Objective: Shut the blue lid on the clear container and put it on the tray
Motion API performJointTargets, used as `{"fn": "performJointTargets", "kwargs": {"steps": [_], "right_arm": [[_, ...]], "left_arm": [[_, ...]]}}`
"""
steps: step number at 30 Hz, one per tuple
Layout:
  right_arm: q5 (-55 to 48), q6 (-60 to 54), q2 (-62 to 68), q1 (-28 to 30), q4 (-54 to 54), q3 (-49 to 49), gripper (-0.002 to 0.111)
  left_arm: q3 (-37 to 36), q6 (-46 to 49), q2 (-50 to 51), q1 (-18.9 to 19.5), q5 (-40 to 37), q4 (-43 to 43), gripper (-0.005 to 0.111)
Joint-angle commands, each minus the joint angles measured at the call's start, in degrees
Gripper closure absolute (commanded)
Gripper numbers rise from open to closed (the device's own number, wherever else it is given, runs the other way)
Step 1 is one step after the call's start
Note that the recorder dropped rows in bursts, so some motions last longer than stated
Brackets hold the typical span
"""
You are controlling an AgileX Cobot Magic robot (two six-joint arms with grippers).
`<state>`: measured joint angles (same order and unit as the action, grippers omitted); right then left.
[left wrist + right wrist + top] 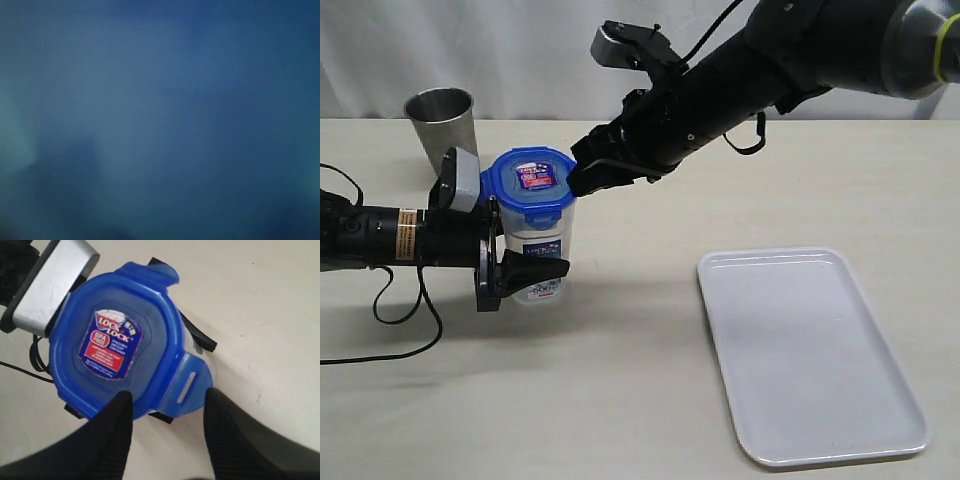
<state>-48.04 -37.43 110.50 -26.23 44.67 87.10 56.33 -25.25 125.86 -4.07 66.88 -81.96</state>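
Observation:
The clear container (542, 248) stands upright on the table with the blue lid (532, 180) resting on its mouth. My left gripper (528, 270) comes in from the left and is shut on the container's lower body. The left wrist view is only a blue blur. My right gripper (582, 178) is partly shut at the lid's right edge. In the right wrist view the blue lid (115, 345) shows its label, and the right gripper (167, 396) straddles one flap (186, 386), which sticks outward. The white tray (810, 350) lies at the right.
A grey steel cup (442, 125) stands behind the left arm at the back left. The left arm's cables (405, 320) trail over the table at the left. The left arm's silver wrist camera (50, 285) sits close beside the lid.

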Motion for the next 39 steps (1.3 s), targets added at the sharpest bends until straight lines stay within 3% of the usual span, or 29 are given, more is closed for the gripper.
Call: {"fn": "performJointTargets", "kwargs": {"steps": [1,27,33,39], "right_arm": [[1.2,-3.8,1.3,0.1,4.5,0.0,0.065],[-12.0,-13.2,12.0,0.1,23.8,0.1,0.065],[-12.9,-13.8,11.6,0.8,20.6,0.9,0.065],[-16.5,-15.0,8.0,2.8,11.8,5.6,0.065]], "left_arm": [[0.0,-0.2,-0.6,-0.2,3.1,1.1,0.107],[0.0,-0.3,-0.6,-0.2,3.1,0.1,0.107],[0.0,0.8,-0.6,-0.2,3.1,0.1,0.107],[0.0,12.7,-0.6,-0.2,3.1,1.8,0.107]]}}
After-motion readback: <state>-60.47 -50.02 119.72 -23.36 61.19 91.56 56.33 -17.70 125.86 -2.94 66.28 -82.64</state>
